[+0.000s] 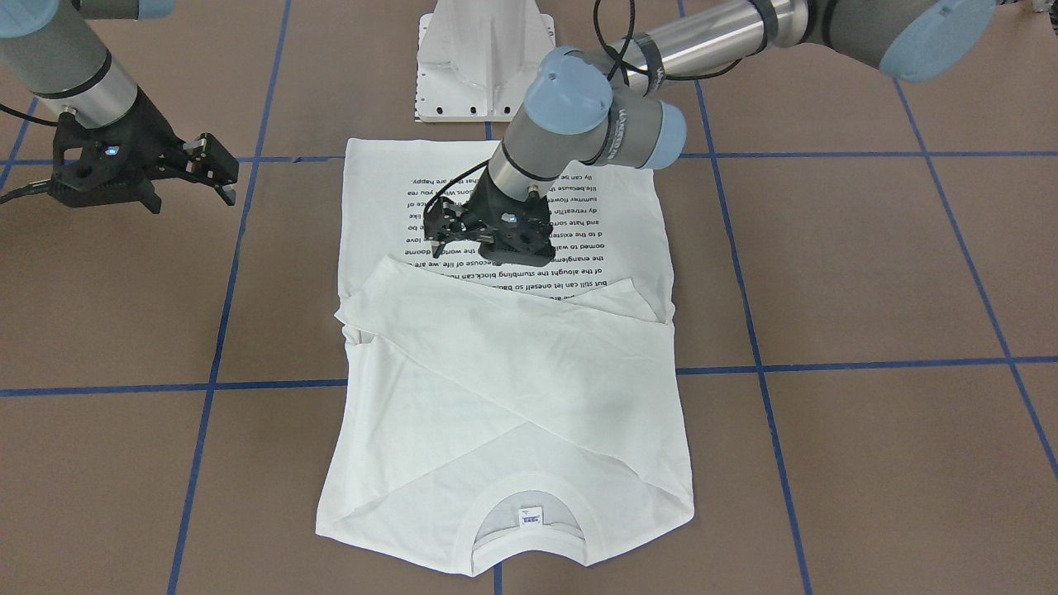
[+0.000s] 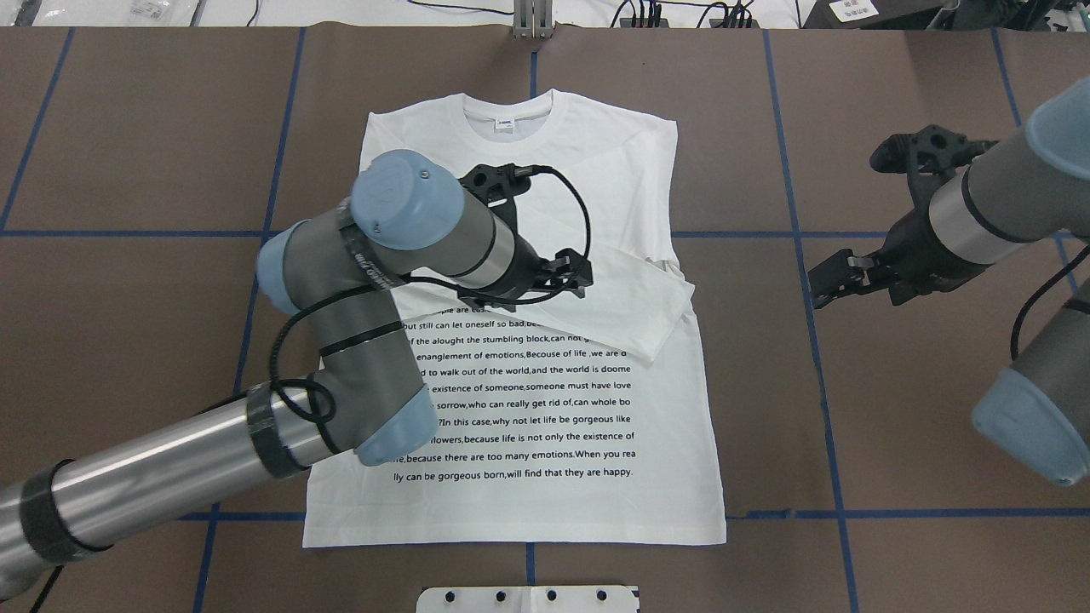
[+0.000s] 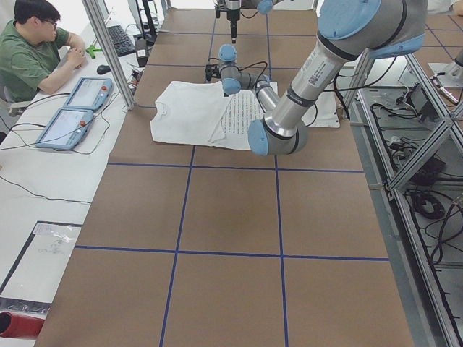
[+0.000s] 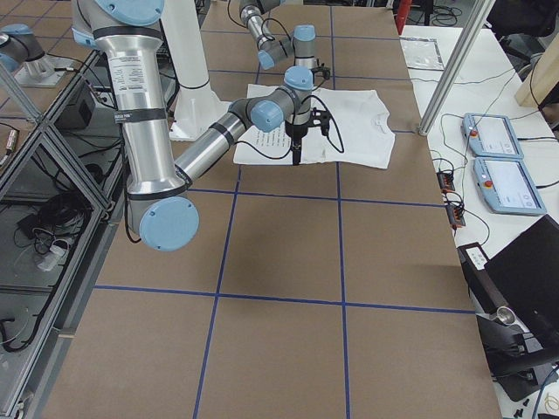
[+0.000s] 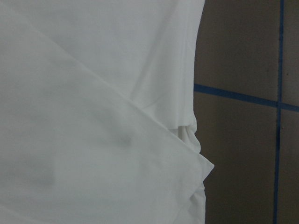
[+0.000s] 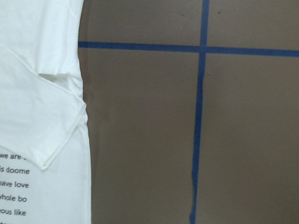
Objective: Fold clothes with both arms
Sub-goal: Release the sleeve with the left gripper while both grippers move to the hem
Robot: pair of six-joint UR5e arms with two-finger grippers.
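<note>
The white long-sleeved T-shirt (image 2: 596, 170) lies flat on the brown table, its block of black text (image 2: 528, 400) face up and toward the robot. Both sleeves are folded across the chest (image 1: 512, 364), and the ribbed collar with its neck label (image 1: 530, 517) is at the far end. My left gripper (image 1: 442, 227) (image 2: 575, 274) hovers over the shirt's middle, where the sleeve edge meets the text. It looks open and holds no cloth. My right gripper (image 1: 216, 169) (image 2: 830, 281) is open above bare table, off the shirt's side. No fingers show in either wrist view.
The white pedestal base (image 1: 483, 66) stands just behind the shirt's hem. Blue tape lines (image 1: 826, 365) cross the brown table (image 1: 868, 273). A seated person (image 3: 36, 58) and two teach pendants (image 3: 72, 108) are at a side desk beyond the table's far edge.
</note>
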